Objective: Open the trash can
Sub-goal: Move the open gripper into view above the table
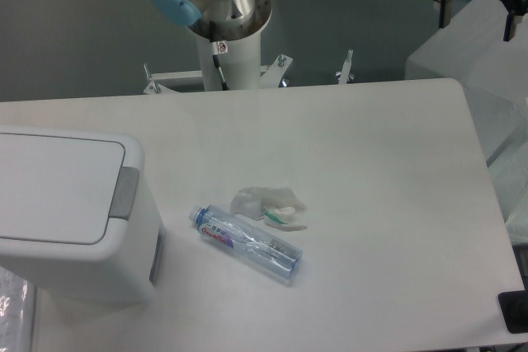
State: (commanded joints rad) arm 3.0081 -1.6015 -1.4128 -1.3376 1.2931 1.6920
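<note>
The tool (pixel 476 7) hangs high at the far right corner, above the tabletop's (pixel 371 171) back edge, its two black fingers spread apart and holding nothing. The trash can (pixel 70 212) sits well away from it, diagonally across the whole surface at the near left edge, its flat lid down and shut. The grey push tab (pixel 125 193) on the lid's right edge faces the side the tool is on, which looks deliberate: a press there should spring the lid, so the tab is the spot to aim for. The task looks not yet begun.

Between tool and bin lies clutter. A clear plastic water bottle (pixel 247 242) with a blue cap rests on its side, just beyond the bin's right wall, and touching or nearly touching it is a crumpled white wrapper (pixel 270 206) with a green streak. Both sit low, so a descent from above onto the tab should clear them; a low sweep across might knock the bottle rolling. Translucent white boxes (pixel 487 72) crowd right under the tool, and the arm's base (pixel 224 30) stands at the back.
</note>
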